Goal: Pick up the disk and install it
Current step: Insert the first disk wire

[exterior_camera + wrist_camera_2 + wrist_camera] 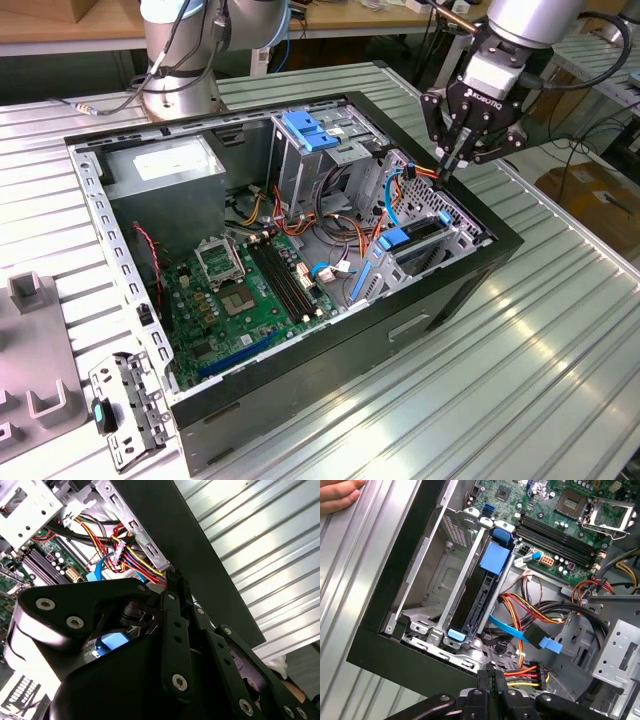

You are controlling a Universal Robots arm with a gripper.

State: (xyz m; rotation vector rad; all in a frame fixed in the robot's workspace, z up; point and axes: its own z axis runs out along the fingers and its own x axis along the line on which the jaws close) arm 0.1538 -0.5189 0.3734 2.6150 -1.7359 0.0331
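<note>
One disk [481, 592] already seated on edge in bay at case [420, 300] corner; hand [452, 165] above, fingers together, holding a cable. Best keep clear of other cables [530, 611].

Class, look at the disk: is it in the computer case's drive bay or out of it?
In. The disk stands on edge in the bay of the case, blue carrier visible; the gripper hovers above, holding a cable.
</note>
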